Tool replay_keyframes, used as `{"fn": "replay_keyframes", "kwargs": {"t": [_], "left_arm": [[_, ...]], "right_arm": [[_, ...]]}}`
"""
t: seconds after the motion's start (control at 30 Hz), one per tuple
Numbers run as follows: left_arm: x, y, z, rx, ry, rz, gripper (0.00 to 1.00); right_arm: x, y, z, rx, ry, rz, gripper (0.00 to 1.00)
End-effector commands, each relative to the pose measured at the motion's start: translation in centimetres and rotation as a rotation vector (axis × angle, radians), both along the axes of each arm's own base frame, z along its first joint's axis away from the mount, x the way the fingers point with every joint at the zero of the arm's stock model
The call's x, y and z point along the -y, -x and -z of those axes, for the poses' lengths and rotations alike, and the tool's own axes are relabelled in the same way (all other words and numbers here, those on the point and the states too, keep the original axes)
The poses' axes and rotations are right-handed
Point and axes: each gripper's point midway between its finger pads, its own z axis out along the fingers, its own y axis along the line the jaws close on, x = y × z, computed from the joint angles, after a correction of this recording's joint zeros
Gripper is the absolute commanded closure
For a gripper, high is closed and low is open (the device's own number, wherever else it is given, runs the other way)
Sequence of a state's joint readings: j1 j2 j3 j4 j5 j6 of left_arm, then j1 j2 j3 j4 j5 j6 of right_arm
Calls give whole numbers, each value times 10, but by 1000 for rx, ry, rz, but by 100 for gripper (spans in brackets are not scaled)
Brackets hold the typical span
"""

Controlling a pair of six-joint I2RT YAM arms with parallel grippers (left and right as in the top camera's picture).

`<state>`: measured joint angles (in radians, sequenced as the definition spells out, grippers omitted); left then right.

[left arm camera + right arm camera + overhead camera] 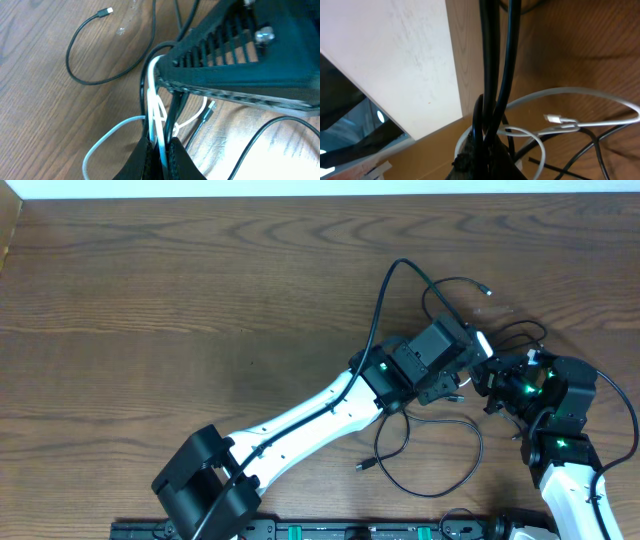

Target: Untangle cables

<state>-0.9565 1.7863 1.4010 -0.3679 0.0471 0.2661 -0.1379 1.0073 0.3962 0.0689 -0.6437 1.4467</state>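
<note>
The cables (pixel 432 463) lie tangled at the right of the table: thin black loops plus a short white one. My left gripper (pixel 455 385) and right gripper (pixel 487 380) meet over the knot, almost touching. In the left wrist view the left gripper (pixel 161 146) is shut on the white cable (pixel 152 100) together with a black cable (pixel 172 115). In the right wrist view the right gripper (pixel 487 150) is shut on two black cables (pixel 491 75) that run straight up from its jaws. A white loop (pixel 570 92) with a white plug (pixel 555 119) hangs beside them.
One black cable arcs toward the table's back, ending in a plug (pixel 487 290). Another black loop with a plug (pixel 106 11) lies on the wood. The right gripper's black body (pixel 240 55) hangs close above the left fingers. A white panel (pixel 395 60) fills the right wrist view's left.
</note>
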Motion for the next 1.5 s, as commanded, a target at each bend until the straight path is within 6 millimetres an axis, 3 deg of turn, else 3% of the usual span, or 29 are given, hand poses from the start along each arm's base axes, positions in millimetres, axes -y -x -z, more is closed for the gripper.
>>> {"fn": "replay_keyframes", "kwargs": {"t": [0.0, 0.4, 0.5, 0.6, 0.63, 0.8, 0.9, 1.17, 1.2, 1.3, 1.37, 1.47], "left_arm": [[-20, -32, -4, 62, -28, -100, 92], [-41, -55, -3, 59, -33, -163, 92], [-41, -54, -2, 56, -36, -162, 83], [-42, -54, -1, 52, -42, -163, 62], [-43, -53, -1, 51, -44, -163, 61], [-44, -52, 1, 46, -51, -162, 62], [-44, -52, 1, 45, -51, -163, 69], [-44, -51, 1, 40, -52, -160, 70], [-44, -50, 2, 25, -45, -171, 77], [-45, -48, 4, 17, -52, -166, 81], [-48, -51, 4, 29, -62, -182, 92], [-57, -60, 3, 50, -80, -220, 92]], "right_arm": [[-6, 4, 3, 5, 18, -43, 99], [-6, 7, 8, 1, 43, -63, 99], [-6, 7, 8, 1, 43, -63, 99], [-6, 7, 8, 1, 44, -63, 99], [-6, 7, 8, 1, 44, -63, 99], [-6, 7, 8, 2, 44, -63, 99], [-6, 7, 8, 1, 43, -63, 99], [-9, 8, 5, 10, 36, -76, 99], [-8, 7, 5, 15, 37, -76, 99], [-11, 8, 3, 21, 27, -92, 99], [-17, 9, -3, 42, 9, -126, 99], [-27, 12, -17, 105, -24, -198, 99]]}}
